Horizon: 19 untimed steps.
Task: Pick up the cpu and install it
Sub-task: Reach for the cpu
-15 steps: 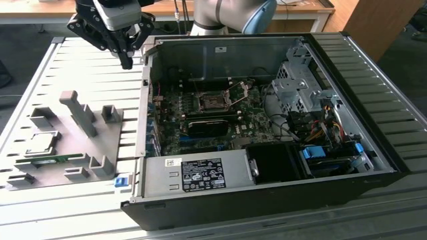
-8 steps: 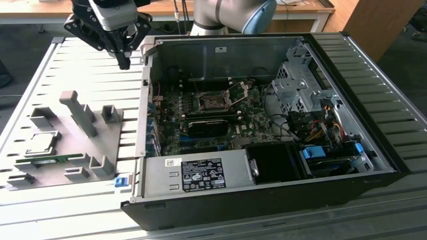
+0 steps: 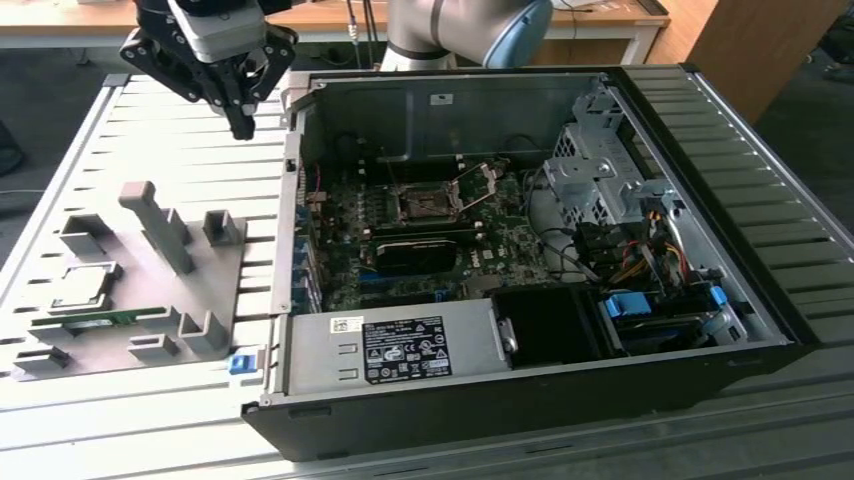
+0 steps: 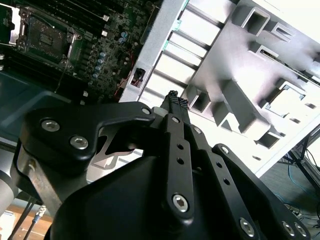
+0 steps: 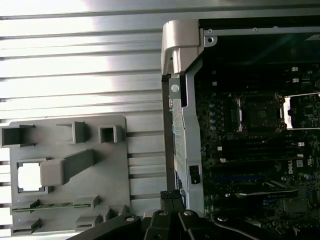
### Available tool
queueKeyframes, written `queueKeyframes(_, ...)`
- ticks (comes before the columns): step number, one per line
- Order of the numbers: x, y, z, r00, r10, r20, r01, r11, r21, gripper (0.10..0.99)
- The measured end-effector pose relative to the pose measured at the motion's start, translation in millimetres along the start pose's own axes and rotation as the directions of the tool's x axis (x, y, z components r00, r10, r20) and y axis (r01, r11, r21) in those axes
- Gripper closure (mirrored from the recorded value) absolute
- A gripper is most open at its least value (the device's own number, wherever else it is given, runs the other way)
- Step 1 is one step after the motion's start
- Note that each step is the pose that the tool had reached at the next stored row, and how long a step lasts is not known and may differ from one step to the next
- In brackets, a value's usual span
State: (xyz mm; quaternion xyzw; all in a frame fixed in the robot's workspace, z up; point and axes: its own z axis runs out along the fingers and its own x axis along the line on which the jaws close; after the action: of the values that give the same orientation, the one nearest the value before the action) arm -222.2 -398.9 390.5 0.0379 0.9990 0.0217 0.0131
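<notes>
On slatted table (image 3: 174,150), cpu (image 3: 83,285) flat in grey fixture (image 3: 134,292), metal face up; end effector (image 3: 243,128) apparently pinched together.

1 cpu (image 3: 83,287); 1 gripper (image 3: 244,127); 1 case (image 3: 400,100); perhaps 1 green strip (image 3: 100,322).

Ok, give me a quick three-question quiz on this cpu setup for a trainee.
1. True or false: the cpu sits in the socket.
2. The gripper holds: A the cpu, B nothing, C a screw.
3. Fill in: the socket's cover stands ___.

Key: 1 false, it lies on the tray beside the case. 2 B. 3 open.
</notes>
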Motion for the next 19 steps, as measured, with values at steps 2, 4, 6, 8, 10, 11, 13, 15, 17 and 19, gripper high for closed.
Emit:
queueKeyframes(2,1.3,-0.1,0.0,1.0000,0.000,0.0000,0.000,1.0000,0.000,0.980)
queueKeyframes(4,2.7,-0.2,0.1,1.0000,0.000,0.0000,0.000,1.0000,0.000,0.980)
queueKeyframes(6,4.0,-0.3,0.1,1.0000,0.000,0.0000,0.000,1.0000,0.000,0.980)
queueKeyframes(8,5.3,-0.4,0.1,1.0000,0.000,0.0000,0.000,1.0000,0.000,0.980)
queueKeyframes(10,6.6,-0.5,0.1,1.0000,0.000,0.0000,0.000,1.0000,0.000,0.980)
queueKeyframes(11,7.3,-0.6,0.1,1.0000,0.000,0.0000,0.000,1.0000,0.000,0.980)
queueKeyframes(13,9.9,-0.8,0.2,1.0000,0.000,0.0000,0.000,1.0000,0.000,0.980)
queueKeyframes(15,11.2,-0.9,0.2,1.0000,0.000,0.0000,0.000,1.0000,0.000,0.980)
queueKeyframes(17,12.4,-1.0,0.3,1.0000,0.000,0.0000,0.000,1.0000,0.000,0.980)
queueKeyframes(19,13.7,-1.1,0.3,1.0000,0.000,0.0000,0.000,1.0000,0.000,0.980)
